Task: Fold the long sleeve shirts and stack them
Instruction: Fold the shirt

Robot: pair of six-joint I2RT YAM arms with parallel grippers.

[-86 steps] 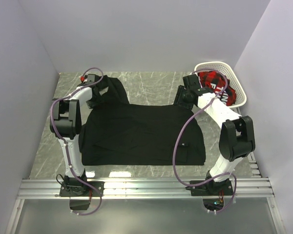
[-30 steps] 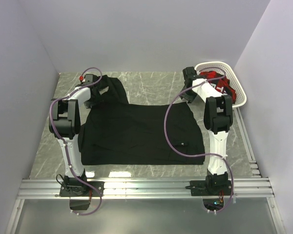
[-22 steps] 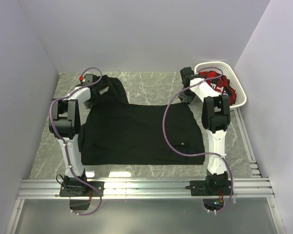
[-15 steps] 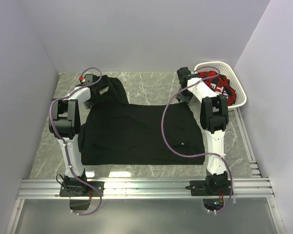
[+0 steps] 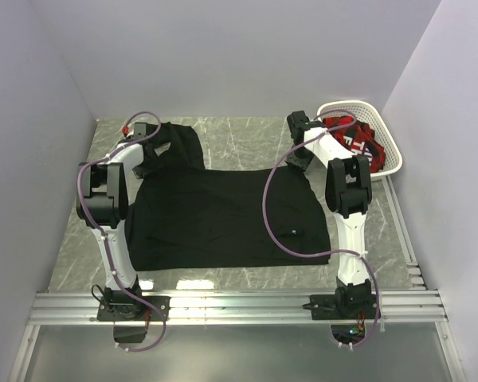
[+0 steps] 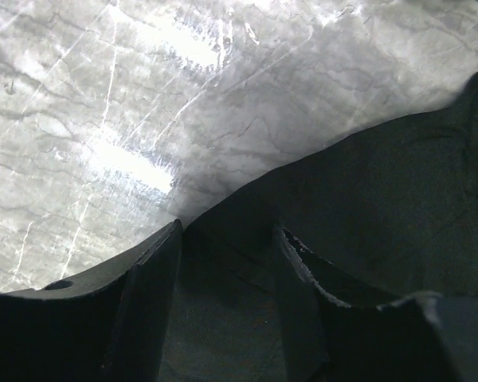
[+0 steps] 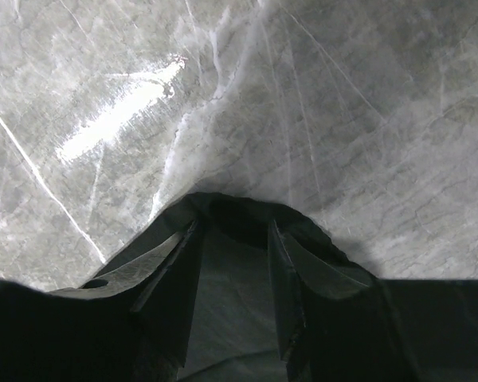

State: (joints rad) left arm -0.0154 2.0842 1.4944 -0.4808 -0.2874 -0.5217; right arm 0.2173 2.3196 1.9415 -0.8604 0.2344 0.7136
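A black long sleeve shirt (image 5: 223, 215) lies spread flat across the marble table, one sleeve bunched at its far left corner. My left gripper (image 5: 147, 157) is at that far left corner. In the left wrist view (image 6: 227, 232) its fingers (image 6: 155, 270) stand over the shirt's edge (image 6: 398, 183) with black fabric between them. My right gripper (image 5: 298, 159) is at the far right corner. In the right wrist view (image 7: 235, 227) the shirt's cloth (image 7: 235, 318) fills the gap between its fingers and humps over the tips.
A white basket (image 5: 342, 105) holding a red and black garment (image 5: 354, 139) stands at the far right corner, just beyond my right arm. Bare marble table (image 5: 239, 139) shows behind the shirt. Walls close in on the left, back and right.
My right arm came down to the shirt's far right corner. The shirt has since slid a little to the left and away, with both grippers on its far edge.
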